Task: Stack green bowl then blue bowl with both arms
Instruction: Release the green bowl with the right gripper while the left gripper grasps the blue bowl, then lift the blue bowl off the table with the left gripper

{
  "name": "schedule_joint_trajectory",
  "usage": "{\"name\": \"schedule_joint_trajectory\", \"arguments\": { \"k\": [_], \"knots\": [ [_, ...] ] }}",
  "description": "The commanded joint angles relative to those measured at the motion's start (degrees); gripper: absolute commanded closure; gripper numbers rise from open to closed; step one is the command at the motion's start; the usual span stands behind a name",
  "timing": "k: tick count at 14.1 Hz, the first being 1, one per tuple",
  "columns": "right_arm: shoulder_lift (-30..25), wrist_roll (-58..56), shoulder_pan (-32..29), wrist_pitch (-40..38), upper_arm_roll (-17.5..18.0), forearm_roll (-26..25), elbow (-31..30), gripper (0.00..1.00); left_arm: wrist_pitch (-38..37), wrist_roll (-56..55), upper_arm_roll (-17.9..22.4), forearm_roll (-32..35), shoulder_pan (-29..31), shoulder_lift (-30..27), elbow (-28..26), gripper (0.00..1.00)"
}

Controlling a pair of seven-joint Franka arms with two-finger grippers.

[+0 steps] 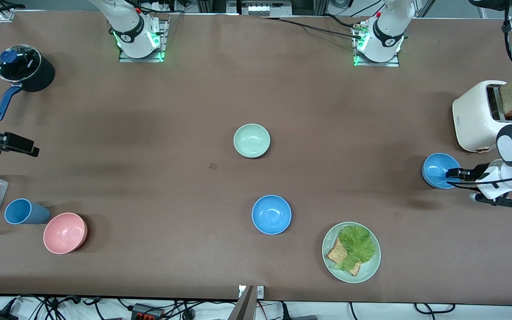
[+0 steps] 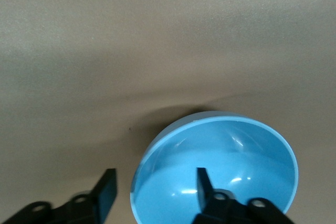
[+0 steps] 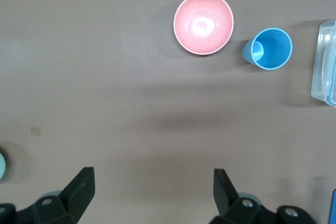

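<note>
Nothing stacked yet. We see the left gripper (image 1: pixel 446 174) straddling the rim of one blue bowl (image 1: pixel 436 169), jaws not clamped. Green bowl (image 1: pixel 252 140) sits well apart; right gripper (image 3: pixel 152 187) waits open.

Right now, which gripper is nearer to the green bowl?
Left, narrowly. The left gripper straddles the rim of a blue bowl at its own end of the table; the right gripper waits above its end, farther from the green bowl.

White arms, black grippers, cables
</note>
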Motion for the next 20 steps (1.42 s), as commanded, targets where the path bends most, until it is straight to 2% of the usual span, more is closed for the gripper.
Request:
{"name": "schedule_joint_trajectory", "arguments": {
  "k": [1,6,8,18,20],
  "knots": [
    [-2.3,-1.6,1.1,-0.4,-1.6,-0.5,-2.6,0.0,-0.3,1.2,-0.5,1.1,0.6,0.9,1.8,0.49],
    [-3.3,-1.4,-0.7,0.4,0.3,-0.4,-4.3,0.0,-0.2,3.7,-0.5,1.1,0.9,1.2,1.8,0.61],
    [-5.8,-1.4,-0.6,2.6,0.3,-0.5,-8.5,0.0,-0.1,5.3,-0.5,1.0,0.9,1.2,1.8,0.7],
    [-16.5,-1.5,-0.1,10.0,0.4,-2.3,-25.8,0.0,1.8,8.7,-0.6,0.3,2.3,2.0,1.7,0.98],
    [-17.5,-1.5,-0.1,11.6,0.4,-2.3,-27.5,0.0,1.4,8.2,-0.6,0.2,2.3,1.9,1.7,0.99]
  ]
}}
